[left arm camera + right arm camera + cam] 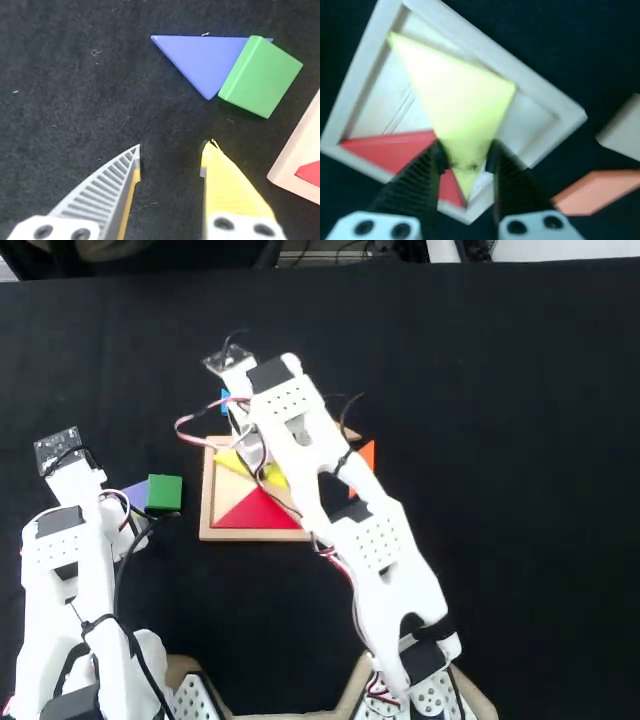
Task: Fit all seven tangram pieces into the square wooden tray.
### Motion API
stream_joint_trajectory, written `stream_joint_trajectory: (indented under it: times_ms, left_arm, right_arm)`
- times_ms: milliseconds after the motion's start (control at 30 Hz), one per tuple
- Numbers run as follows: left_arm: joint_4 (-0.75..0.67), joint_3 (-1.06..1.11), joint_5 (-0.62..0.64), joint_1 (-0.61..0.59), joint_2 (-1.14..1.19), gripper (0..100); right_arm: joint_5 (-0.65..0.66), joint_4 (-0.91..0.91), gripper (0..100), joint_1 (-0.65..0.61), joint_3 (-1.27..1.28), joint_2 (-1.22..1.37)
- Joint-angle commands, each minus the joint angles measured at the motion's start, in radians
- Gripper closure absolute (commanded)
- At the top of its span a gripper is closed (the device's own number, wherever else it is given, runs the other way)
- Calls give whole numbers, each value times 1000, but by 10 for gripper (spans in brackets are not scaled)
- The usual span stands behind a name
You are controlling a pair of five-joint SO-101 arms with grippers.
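Yellow triangle [457, 100] sits pinched in my right claw [465, 150] over the wooden tray [545, 97] (red triangle [385, 150] already inside); my left claw [172, 147] gapes near the blue triangle [200, 57].

The square wooden tray [250, 534] lies on the black desk [500, 440]. It holds 1 piece: a red triangle [255, 512] at its near side; a yellow triangle [236, 460] is held over the tray by the right arm [300, 435]. An orange piece [366, 453] lies just outside the tray. To the tray's left, a green block [164, 492] touches a purple triangle [134, 495], near the left arm [65, 550].
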Motion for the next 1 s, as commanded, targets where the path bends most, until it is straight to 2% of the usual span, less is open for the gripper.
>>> stream_joint_trajectory:
  times_ms: [0, 267, 400, 567, 633, 967]
  left_arm:
    - [-14, -42, 9, 13, 0, 798]
    - [-14, -42, 9, 13, 0, 798]
    - [-14, -42, 9, 13, 0, 798]
    - [-14, -42, 9, 15, 0, 798]
    - [-14, -42, 9, 15, 0, 798]
    - [-20, -42, 11, 15, 0, 798]
  right_arm:
    - [-8, 44, 987, 5, -79, -110]
    - [-38, 43, 986, -38, 42, -211]
    - [-35, -17, 972, -20, 140, -211]
    - [-35, -104, 739, -14, 229, -213]
    - [5, -135, 703, -17, 245, -213]
    - [160, -273, 738, -80, 257, -186]
